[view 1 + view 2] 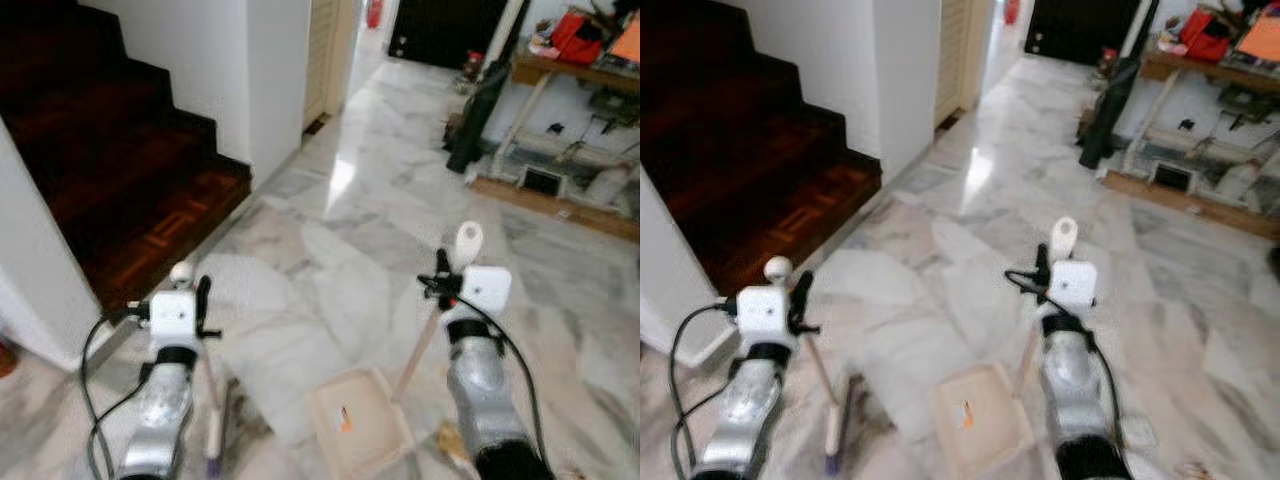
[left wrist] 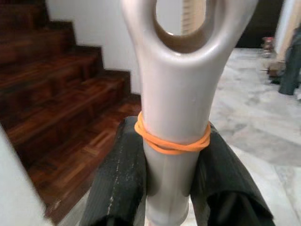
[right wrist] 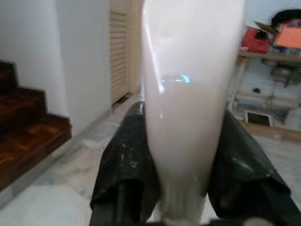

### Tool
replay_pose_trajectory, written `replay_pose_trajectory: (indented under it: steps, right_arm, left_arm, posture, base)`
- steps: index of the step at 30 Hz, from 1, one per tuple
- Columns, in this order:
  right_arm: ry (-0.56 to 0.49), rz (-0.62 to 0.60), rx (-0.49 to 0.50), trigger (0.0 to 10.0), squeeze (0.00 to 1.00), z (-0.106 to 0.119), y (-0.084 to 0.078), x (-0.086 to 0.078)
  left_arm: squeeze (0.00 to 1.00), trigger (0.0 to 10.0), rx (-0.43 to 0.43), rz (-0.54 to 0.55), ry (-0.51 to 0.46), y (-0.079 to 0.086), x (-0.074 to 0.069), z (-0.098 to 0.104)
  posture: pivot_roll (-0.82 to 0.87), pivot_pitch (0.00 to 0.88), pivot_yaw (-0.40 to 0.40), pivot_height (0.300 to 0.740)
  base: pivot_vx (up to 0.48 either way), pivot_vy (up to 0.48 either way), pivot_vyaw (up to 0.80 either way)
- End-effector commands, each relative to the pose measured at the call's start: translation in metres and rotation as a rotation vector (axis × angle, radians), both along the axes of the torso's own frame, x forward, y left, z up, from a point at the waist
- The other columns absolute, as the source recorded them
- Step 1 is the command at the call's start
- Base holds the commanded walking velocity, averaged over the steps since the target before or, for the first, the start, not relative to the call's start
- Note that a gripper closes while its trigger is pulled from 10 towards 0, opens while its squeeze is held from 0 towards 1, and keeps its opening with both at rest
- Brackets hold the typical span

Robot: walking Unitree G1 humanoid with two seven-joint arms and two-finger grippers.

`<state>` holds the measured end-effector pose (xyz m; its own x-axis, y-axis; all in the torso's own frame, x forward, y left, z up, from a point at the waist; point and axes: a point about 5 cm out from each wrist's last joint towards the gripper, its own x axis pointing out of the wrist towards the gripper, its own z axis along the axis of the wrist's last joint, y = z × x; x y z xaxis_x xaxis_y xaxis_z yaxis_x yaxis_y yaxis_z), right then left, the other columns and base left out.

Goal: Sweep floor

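Observation:
My left gripper (image 1: 201,303) is shut on the pale broom handle (image 2: 175,89), just below its looped end, where an orange rubber band (image 2: 171,143) is wound. The broom's purple-tipped head (image 1: 213,445) rests on the marble floor by my left arm. My right gripper (image 1: 441,281) is shut on the cream dustpan handle (image 3: 188,94), black fingers (image 3: 123,165) on either side of it. The cream dustpan (image 1: 358,420) lies on the floor between my arms, a small orange bit (image 1: 345,419) inside it.
A dark wooden staircase (image 1: 120,170) rises on the left beside a white wall corner (image 1: 272,80). At the far right stand a cluttered wooden table (image 1: 575,68), a dark upright object (image 1: 478,110) and a low wooden plank (image 1: 555,200). Marble floor (image 1: 370,200) stretches ahead to a dark door (image 1: 440,30).

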<state>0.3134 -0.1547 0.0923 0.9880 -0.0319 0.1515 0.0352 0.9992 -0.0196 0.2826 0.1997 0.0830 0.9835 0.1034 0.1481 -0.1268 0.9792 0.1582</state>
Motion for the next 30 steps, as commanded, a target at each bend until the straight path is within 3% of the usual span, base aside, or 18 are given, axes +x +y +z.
replay_pose_trajectory:
  steps: [1, 3, 30]
  right_arm:
    - [-0.056, -0.028, -0.008, 10.0, 0.0, 0.0137, -0.0104, 0.0042]
    - [-0.055, -0.029, -0.006, 10.0, 0.0, 0.0137, -0.0106, 0.0043]
    - [-0.06, -0.046, -0.009, 10.0, 0.0, 0.0148, -0.0114, 0.0056]
  left_arm:
    - [0.0, 10.0, -0.011, -0.025, -0.058, -0.0089, 0.004, 0.0101]
    - [0.0, 10.0, -0.011, -0.026, -0.058, -0.0091, 0.004, 0.0102]
    - [0.0, 10.0, -0.012, -0.038, -0.07, -0.0091, 0.0058, 0.0126]
  posture:
    - [0.11, 0.0, -0.065, 0.74]
    - [0.11, 0.0, -0.065, 0.74]
    - [0.1, 0.0, -0.054, 0.74]
  base:
    - [0.0, 0.0, 0.0]
    - [0.0, 0.0, 0.0]
    - [0.0, 0.0, -0.8]
